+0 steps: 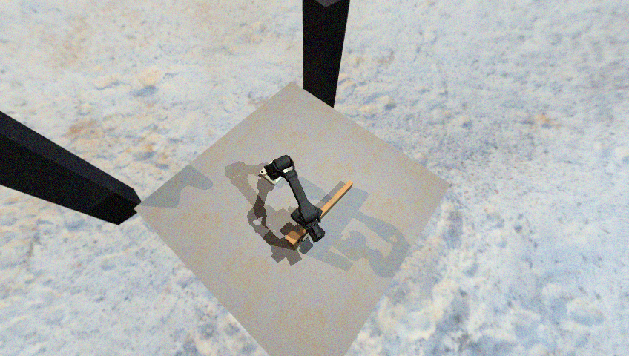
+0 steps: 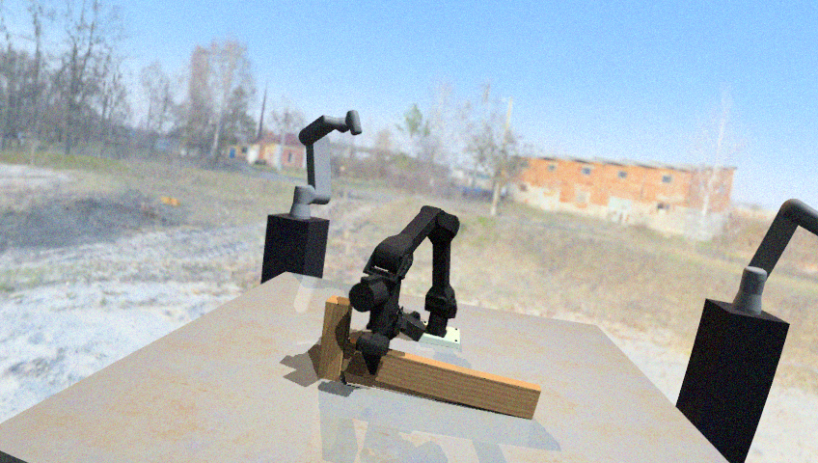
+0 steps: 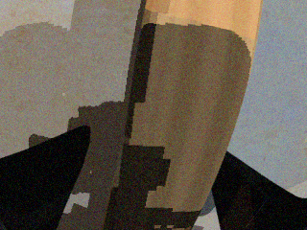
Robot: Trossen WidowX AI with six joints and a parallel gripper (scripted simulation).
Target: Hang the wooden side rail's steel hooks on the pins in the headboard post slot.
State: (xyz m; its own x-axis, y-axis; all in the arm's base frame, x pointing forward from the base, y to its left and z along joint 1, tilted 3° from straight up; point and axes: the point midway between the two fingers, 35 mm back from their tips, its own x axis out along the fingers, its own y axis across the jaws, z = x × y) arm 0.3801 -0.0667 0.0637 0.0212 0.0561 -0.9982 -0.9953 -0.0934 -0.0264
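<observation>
Straddling the wooden side rail (image 2: 453, 383) near the headboard post (image 2: 334, 338), pincer (image 2: 371, 356) spread wide — gripping nothing, rail's far end on the bench (image 2: 172, 401).

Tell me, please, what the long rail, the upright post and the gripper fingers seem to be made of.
Side rail: light wood, matte, with faint grain streaks and square edges. Headboard post: similar tan wood, partly shaded. Gripper fingers: dark and matte, probably plastic or coated metal; they stand open on either side of the rail.
</observation>
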